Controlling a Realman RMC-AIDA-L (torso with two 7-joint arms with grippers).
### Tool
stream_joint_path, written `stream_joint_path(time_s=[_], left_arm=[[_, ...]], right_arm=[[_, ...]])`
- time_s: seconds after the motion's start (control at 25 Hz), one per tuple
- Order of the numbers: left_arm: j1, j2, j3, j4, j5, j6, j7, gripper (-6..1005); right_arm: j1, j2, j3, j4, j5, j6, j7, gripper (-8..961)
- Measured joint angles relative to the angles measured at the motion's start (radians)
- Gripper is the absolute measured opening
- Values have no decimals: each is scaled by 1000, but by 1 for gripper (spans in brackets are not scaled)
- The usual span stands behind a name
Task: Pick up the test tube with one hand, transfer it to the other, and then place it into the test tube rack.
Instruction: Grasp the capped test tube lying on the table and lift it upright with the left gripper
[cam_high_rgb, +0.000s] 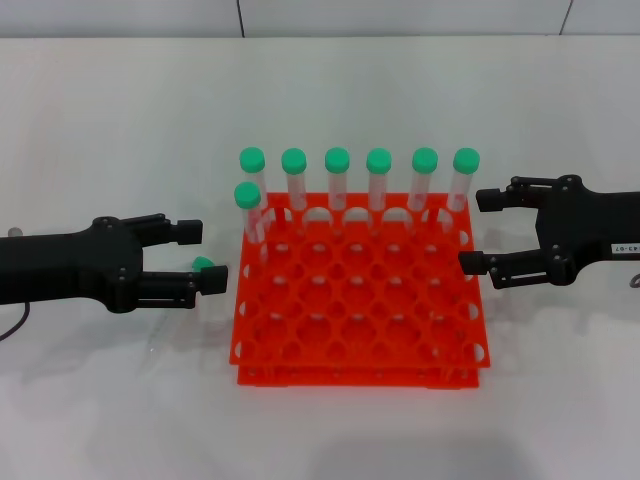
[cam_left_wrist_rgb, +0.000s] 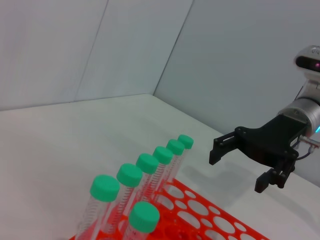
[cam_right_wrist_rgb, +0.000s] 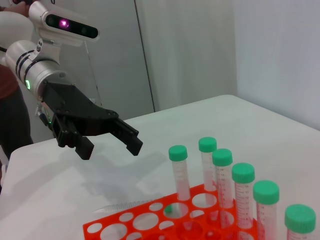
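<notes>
The left end effector sits at the left middle of the head view, its black forearm running in level from the left edge. Its two fingers point toward the centre, spread apart, one above the other in the frame. The right end effector, with a small white label on its body, reaches in from the right edge at middle height. Its fingers point toward the centre too, parted wide. Both hang low over the table.
</notes>
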Motion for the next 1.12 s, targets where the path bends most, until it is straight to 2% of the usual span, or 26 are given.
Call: stream_joint_path(time_s=[0.36, 0.6, 0.92, 1.12], left_arm=[[-6, 4, 0, 0, 4, 0, -19, 894], [-28, 32, 15, 12, 26, 3, -118, 893], [-125, 57, 11, 15, 198, 12, -335, 893], [-187, 82, 15, 17, 304, 30, -455, 894]], right_arm=[[0, 0, 0, 0, 2, -1, 0, 844], [0, 0, 1, 0, 10, -2, 0, 844], [0, 1, 3, 1, 15, 0, 0, 843], [0, 1, 1, 1, 37, 1, -2, 843]])
